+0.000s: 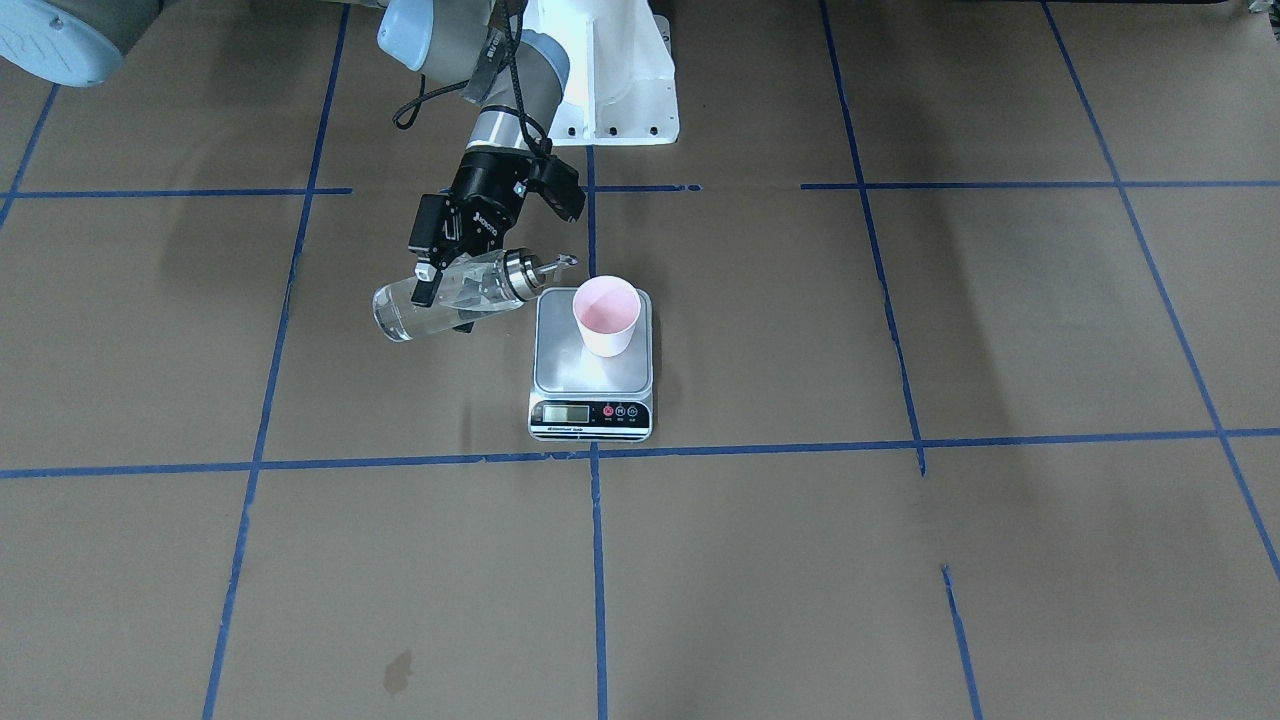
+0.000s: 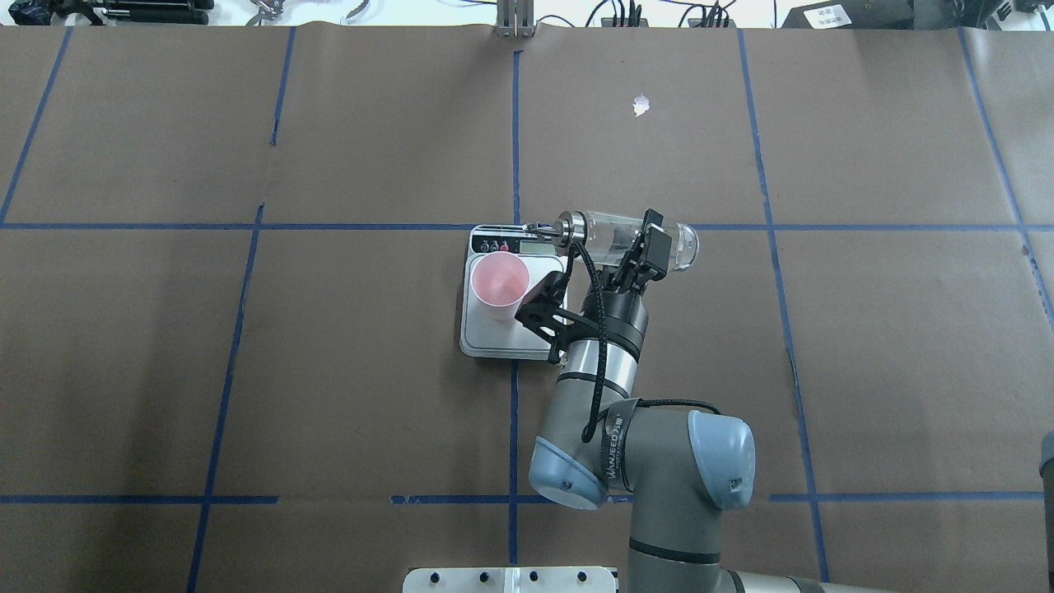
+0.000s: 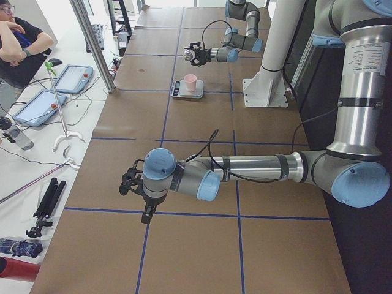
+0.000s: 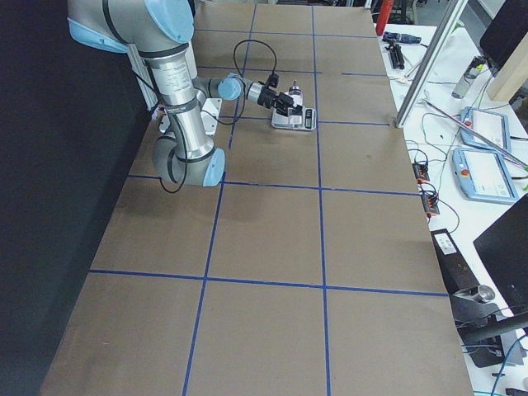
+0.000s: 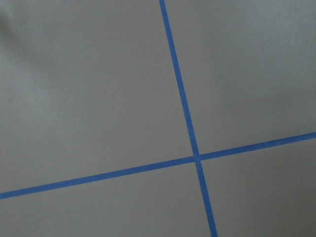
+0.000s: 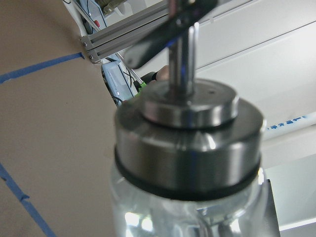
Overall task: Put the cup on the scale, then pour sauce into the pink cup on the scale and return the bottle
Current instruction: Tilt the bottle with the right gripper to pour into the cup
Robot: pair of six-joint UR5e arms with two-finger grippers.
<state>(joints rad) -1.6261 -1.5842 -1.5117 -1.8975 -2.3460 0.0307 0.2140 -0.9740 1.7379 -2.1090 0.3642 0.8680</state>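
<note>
Brown paper crossed by blue tape lines [image 1: 595, 560] covers the table [image 1: 900, 600]. Over it the right arm reaches forward from the robot's base to the scale's right side, with its wrist rolled so that the right gripper [image 1: 447, 300] lies sideways above the paper. Its 2 fingers are clamped around the middle of the bottle [image 1: 400, 312]. The bottle is lifted clear of the table and tipped almost level, with its metal collar and spout pointing toward the cup [image 1: 606, 312]. The spout tip is near the cup's rim; whether it is over the opening I cannot tell.

The cup stands upright on the steel platform of the scale [image 1: 560, 350], on the half toward the robot's left. The left arm stretches high over the table's far left end, well apart from the scale. How wide the left gripper [image 3: 127, 182] stands I cannot tell; its wrist camera shows only paper and 2 crossing tape lines. A white pedestal base [image 1: 620, 90] stands behind the scale, and an operator [image 3: 18, 43] sits beside the table.
</note>
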